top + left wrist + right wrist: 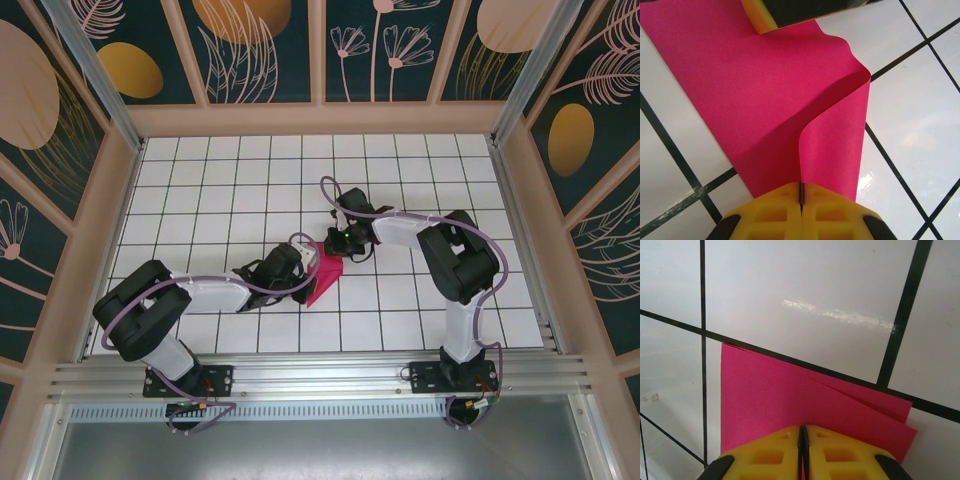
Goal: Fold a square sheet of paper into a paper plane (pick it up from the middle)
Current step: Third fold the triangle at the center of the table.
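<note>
One pink sheet (pixel 326 281) inside L jaws, under R jaws.

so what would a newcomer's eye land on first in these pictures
The magenta-pink sheet of paper stands out as a bright patch near the middle of the white grid table. It is partly folded, with one flap curling over. Both arms reach in to meet at it, and the left gripper has yellow fingers pinched shut on an edge of it, while the right gripper's closed yellow fingers rest on top of it.

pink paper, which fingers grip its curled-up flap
The left arm's fingers: the pink paper flap they pinch arches up; the right arm's fingers press on flat layers.
</note>
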